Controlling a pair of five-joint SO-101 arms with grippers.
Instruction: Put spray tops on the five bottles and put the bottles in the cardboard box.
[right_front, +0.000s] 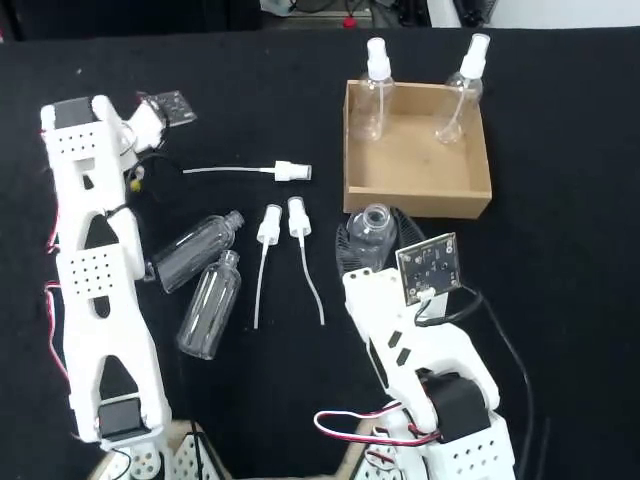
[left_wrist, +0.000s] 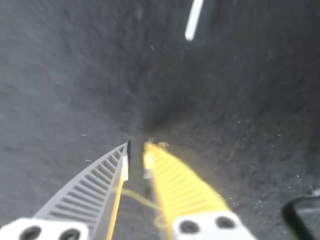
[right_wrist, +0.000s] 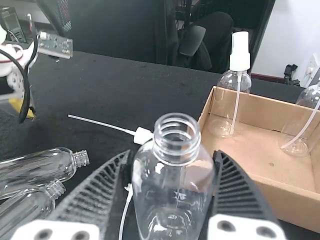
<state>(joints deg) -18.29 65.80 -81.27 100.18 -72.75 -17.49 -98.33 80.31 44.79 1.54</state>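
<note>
So, two down, three to go: two capped clear bottles (right_front: 375, 95) stand upright inside the shallow brown cardboard box (right_front: 415, 205), against its far wall. I'd say I'm on bottle three now.

My right pincer (right_wrist: 172, 155) is clamped on a round clear plastic bottle (right_wrist: 172, 190), one black ribbed finger on each side of it. The bottle is upright, just outside the box's near wall, and its threaded neck is open, no cap on it. You can see straight through it, and it looks empty and light, so I reckon it could twist in my grip if it gets pushed hard.

My left pincer (left_wrist: 136, 149) is well away from the box. Its grey and yellow tips are almost together with nothing between them, right down at the black tablecloth (left_wrist: 75, 75).

Next, as I see it, the left one has to open up and grab one of the three white spray tops with thin dip tubes (right_front: 290, 172) lying loose beside the box. Then it has to thread that floppy tube down the open neck, which looks like the fiddly part. Two more uncapped clear bottles (right_front: 205, 280) lie on their sides farther out from the box, past those tops.
</note>
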